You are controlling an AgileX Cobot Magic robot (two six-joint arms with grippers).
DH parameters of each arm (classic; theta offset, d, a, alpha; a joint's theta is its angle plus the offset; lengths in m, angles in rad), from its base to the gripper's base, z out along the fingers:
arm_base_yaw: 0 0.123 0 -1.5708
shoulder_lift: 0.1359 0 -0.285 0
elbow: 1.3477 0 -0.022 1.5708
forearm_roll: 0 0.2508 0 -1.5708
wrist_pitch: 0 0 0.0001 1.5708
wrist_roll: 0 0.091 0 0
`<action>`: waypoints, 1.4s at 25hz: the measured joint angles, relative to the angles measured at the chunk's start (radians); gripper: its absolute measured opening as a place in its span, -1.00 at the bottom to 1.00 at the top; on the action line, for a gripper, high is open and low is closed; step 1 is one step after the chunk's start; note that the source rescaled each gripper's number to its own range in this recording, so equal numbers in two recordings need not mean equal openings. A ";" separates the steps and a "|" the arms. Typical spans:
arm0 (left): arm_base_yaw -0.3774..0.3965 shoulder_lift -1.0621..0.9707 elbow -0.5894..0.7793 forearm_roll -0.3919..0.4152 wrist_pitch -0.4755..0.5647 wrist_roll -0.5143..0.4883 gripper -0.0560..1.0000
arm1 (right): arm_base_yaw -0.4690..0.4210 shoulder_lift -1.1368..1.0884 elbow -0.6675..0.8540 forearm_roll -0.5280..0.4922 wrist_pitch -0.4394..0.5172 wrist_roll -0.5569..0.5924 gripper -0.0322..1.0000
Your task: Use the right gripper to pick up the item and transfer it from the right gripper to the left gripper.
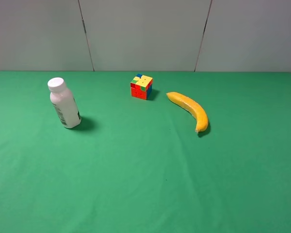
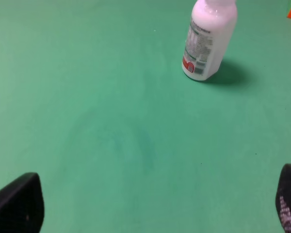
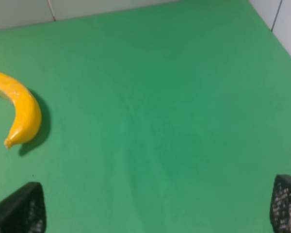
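Note:
The curved yellow banana (image 1: 189, 109) lies on the green table, right of centre in the exterior view. It also shows in the right wrist view (image 3: 18, 107), far ahead of my right gripper (image 3: 157, 213). That gripper is open and empty, with only its two black fingertips (image 3: 20, 209) showing wide apart. My left gripper (image 2: 160, 204) is open and empty too, its fingertips (image 2: 17, 203) wide apart over bare cloth. Neither arm shows in the exterior view.
A white plastic bottle (image 1: 64, 103) stands at the left, also in the left wrist view (image 2: 208, 39). A multicoloured puzzle cube (image 1: 141, 87) sits near the back centre. A grey wall (image 1: 145, 34) bounds the far edge of the green table (image 1: 136, 174).

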 joint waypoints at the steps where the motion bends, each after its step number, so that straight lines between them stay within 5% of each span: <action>1: 0.000 0.000 0.000 0.000 0.000 0.000 0.86 | 0.000 0.000 0.000 0.000 0.000 0.000 0.98; 35: 0.000 0.000 0.000 0.000 0.000 0.000 0.86 | 0.000 0.000 0.000 0.000 0.000 0.000 0.98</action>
